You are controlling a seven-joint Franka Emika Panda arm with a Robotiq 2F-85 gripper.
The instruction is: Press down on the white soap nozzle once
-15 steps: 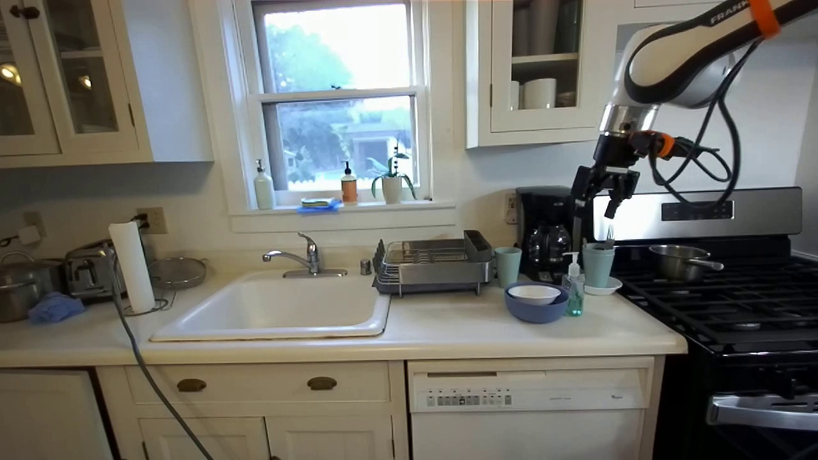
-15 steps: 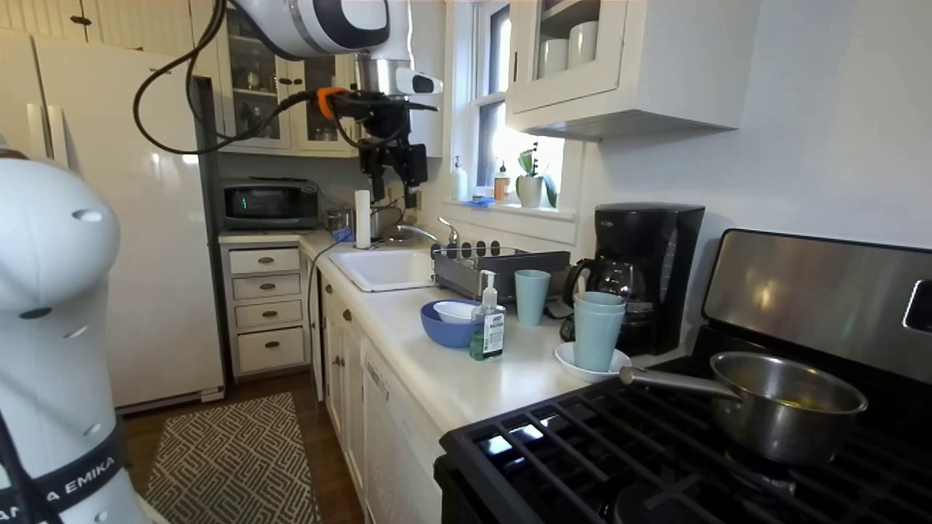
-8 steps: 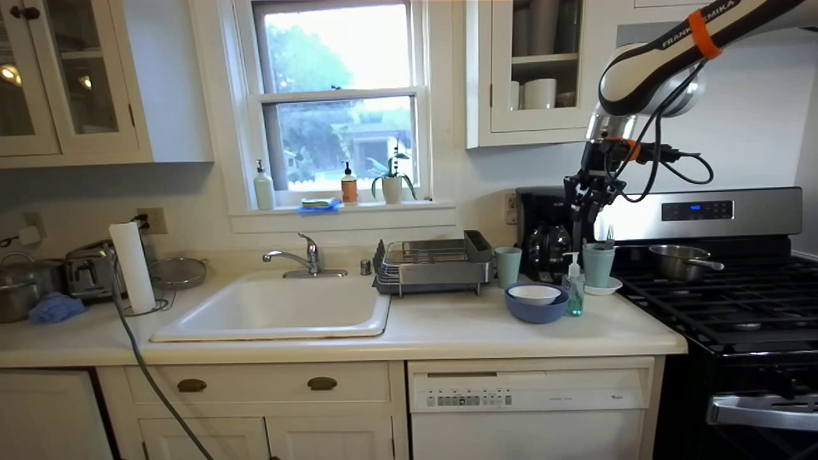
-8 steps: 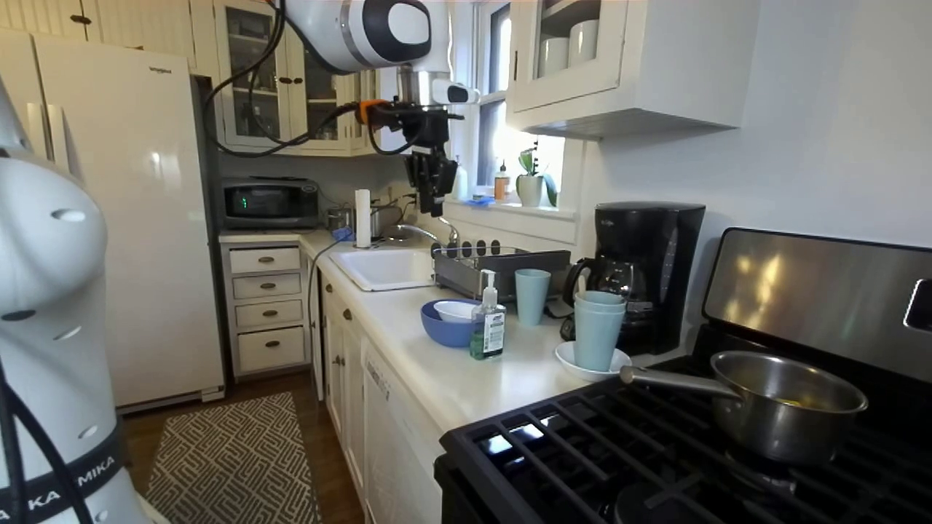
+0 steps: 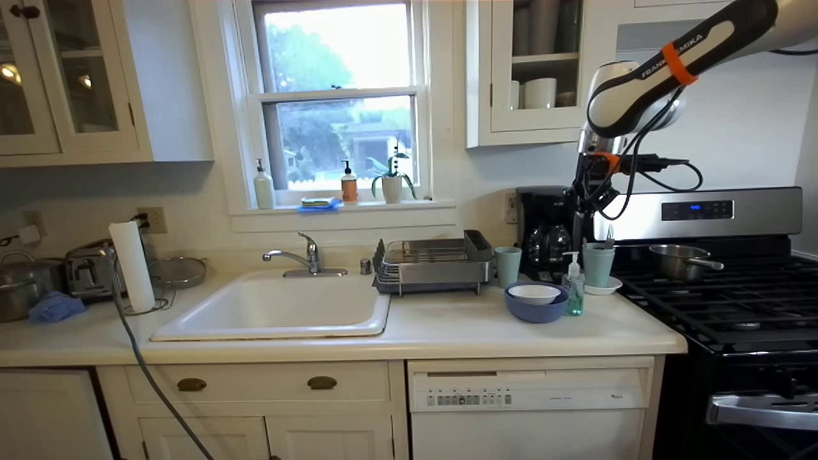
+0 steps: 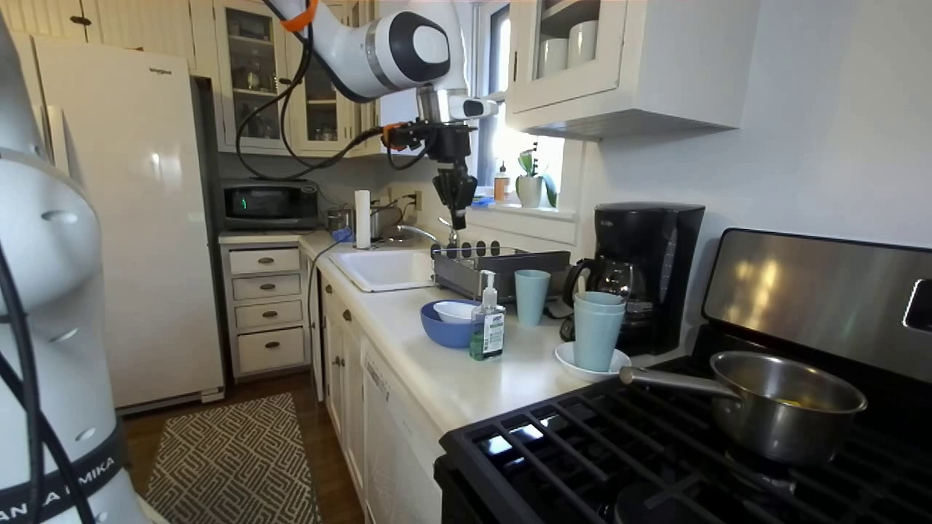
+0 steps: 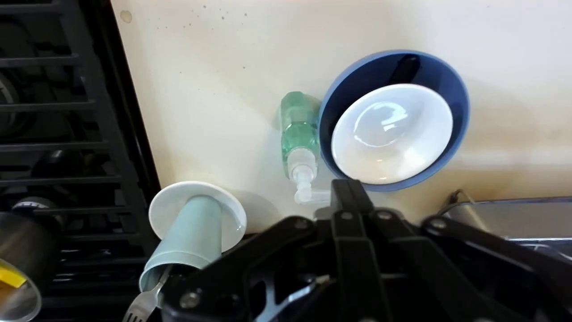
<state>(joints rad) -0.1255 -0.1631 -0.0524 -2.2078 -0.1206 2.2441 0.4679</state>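
The white soap nozzle (image 7: 306,188) tops a clear bottle of green liquid (image 7: 297,127), which stands upright on the counter against a blue bowl. Both exterior views show the nozzle (image 5: 573,260) as well, its pump head (image 6: 488,279) raised on its stem. My gripper (image 7: 351,190) is shut, fingertips pressed together with nothing between them. From above, the fingertips cover the end of the spout in the wrist view. An exterior view has the gripper (image 6: 459,218) pointing down well above the bottle, apart from the nozzle.
Beside the bottle, the blue bowl (image 6: 437,331) holds a white bowl (image 7: 393,134). Stacked pale cups (image 6: 598,335) with utensils stand on a white saucer (image 7: 167,205). A single cup (image 5: 508,267), the coffee maker (image 6: 648,255), a dish rack (image 5: 434,275) and the stove (image 6: 539,451) surround the spot.
My gripper has gone from open to shut. The arm has come lower and nearer the bottle, leftward in one picture and rightward in the opposite one. The bottle has not moved.
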